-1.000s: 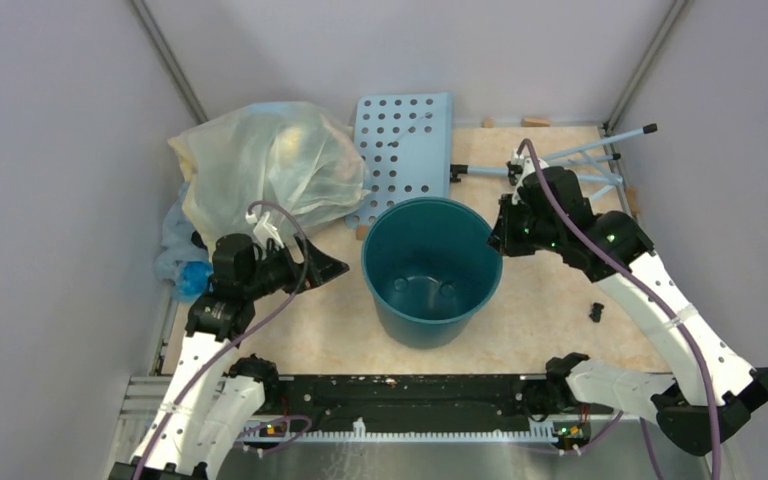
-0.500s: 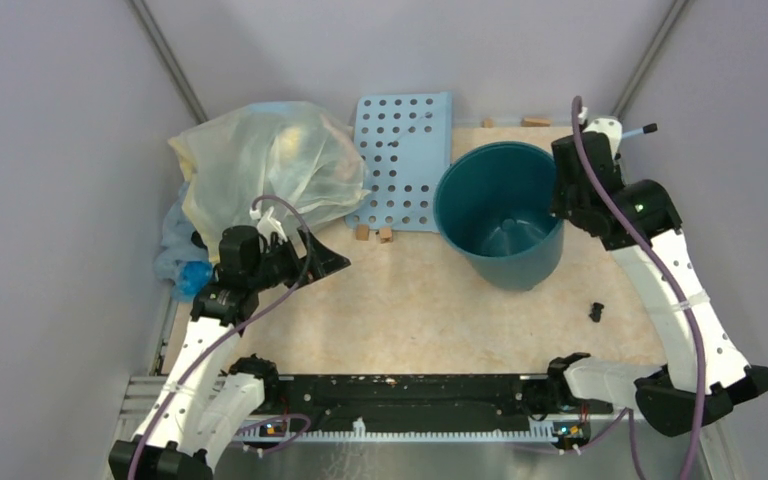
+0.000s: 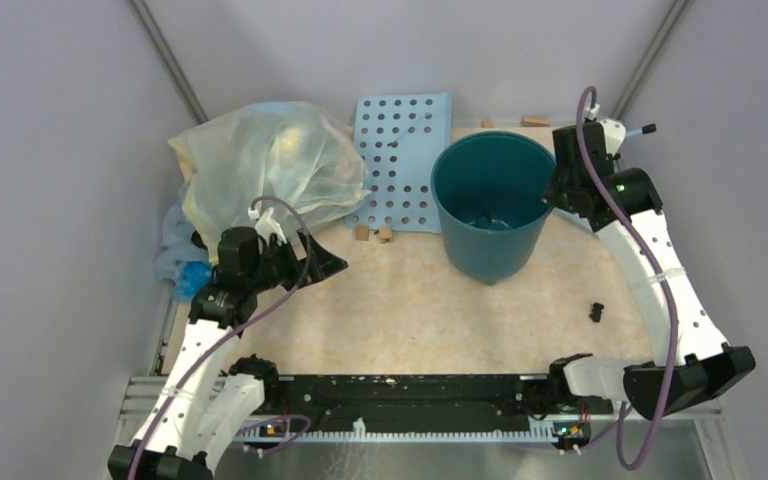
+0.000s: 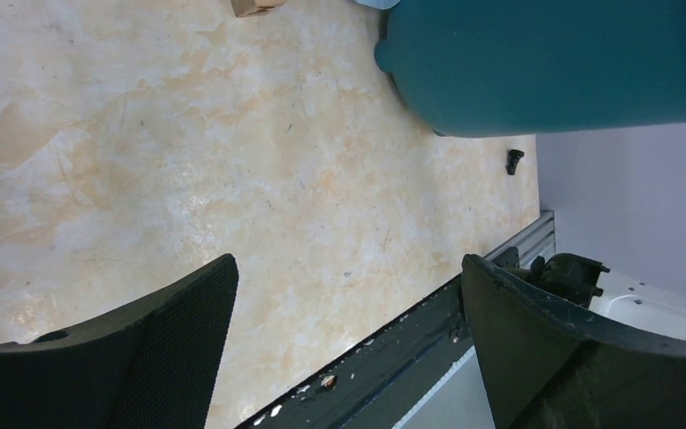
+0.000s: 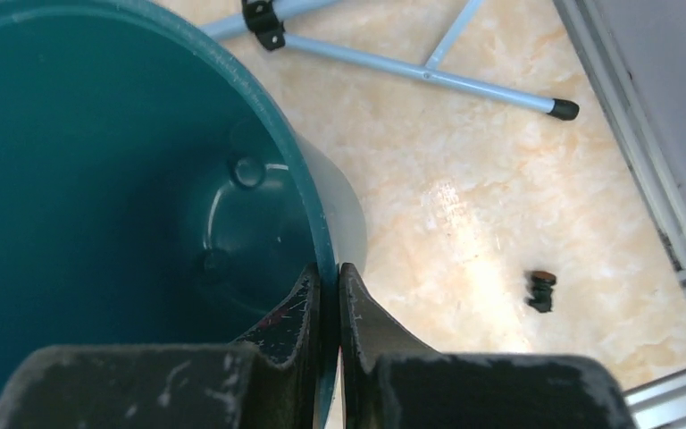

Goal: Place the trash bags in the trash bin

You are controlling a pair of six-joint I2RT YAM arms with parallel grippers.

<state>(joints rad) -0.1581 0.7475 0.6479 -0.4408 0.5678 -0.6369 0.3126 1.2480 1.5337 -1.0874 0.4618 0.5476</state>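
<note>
The dark teal trash bin (image 3: 490, 205) is at the back right of the table, empty inside. My right gripper (image 3: 557, 188) is shut on its right rim, one finger inside and one outside; this shows close up in the right wrist view (image 5: 329, 279), where the bin (image 5: 98, 179) fills the left. A crinkly pale blue trash bag (image 3: 172, 238) lies at the far left, mostly hidden under the yellowish bag. My left gripper (image 3: 328, 265) is open and empty, well above the table's left side. In the left wrist view (image 4: 348, 268) it faces the bin (image 4: 545, 63).
A large yellowish bag (image 3: 270, 165) sits back left. A light blue perforated panel (image 3: 405, 160) leans at the back, left of the bin. Two wooden blocks (image 3: 373, 234) lie in front of the panel. Light blue rods (image 5: 429, 76) lie at back right. A small black part (image 3: 596, 311) lies near the right edge.
My right gripper has carried the bin from the table's middle to the back right, then shifted it slightly left. The left arm has barely moved.
</note>
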